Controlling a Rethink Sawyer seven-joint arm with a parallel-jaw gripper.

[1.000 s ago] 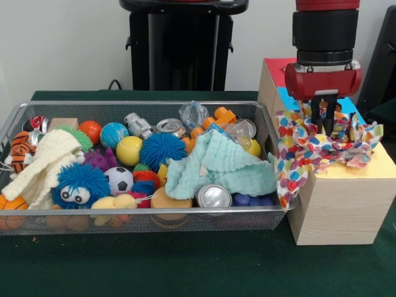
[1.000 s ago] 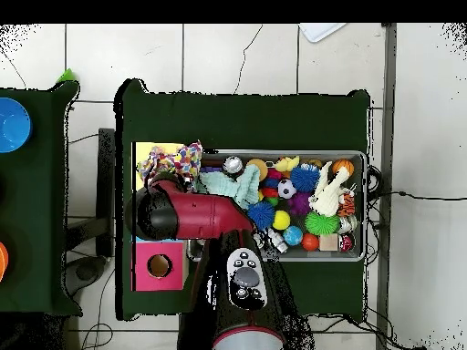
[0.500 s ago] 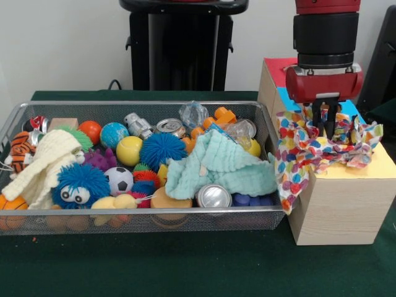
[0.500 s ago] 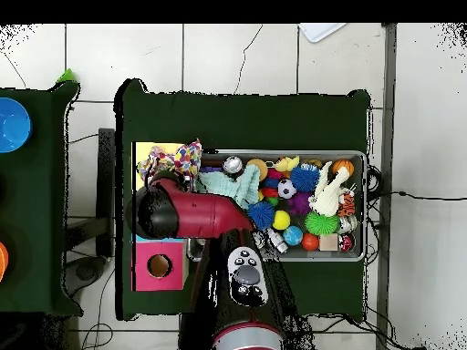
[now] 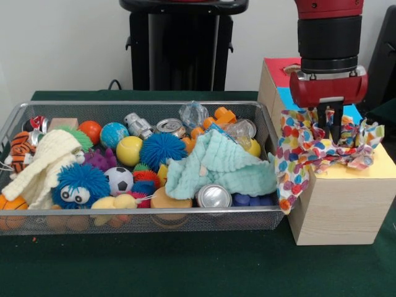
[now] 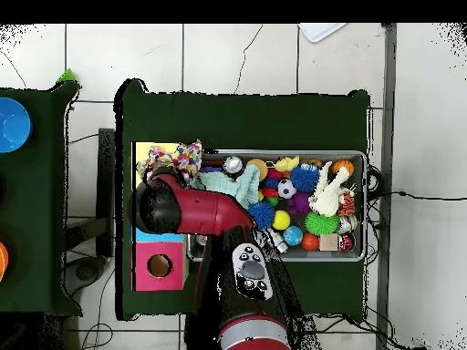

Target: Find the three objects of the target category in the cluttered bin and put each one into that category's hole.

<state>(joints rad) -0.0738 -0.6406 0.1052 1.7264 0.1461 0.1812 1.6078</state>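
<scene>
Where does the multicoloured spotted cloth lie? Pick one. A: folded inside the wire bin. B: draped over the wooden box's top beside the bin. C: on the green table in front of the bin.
B: the spotted cloth spreads across the wooden box, one end hanging down its side beside the wire bin.

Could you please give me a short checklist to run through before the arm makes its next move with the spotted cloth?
1. Gripper above the wooden box: ok.
2. Spotted cloth lying on the box top: ok.
3. Cloth fully through the hole: not ok, it is bunched on top and hangs over the box's edge.
4. Fingers free of the cloth: not ok.
5. Mint cloth in the mesh bin: ok.
</scene>
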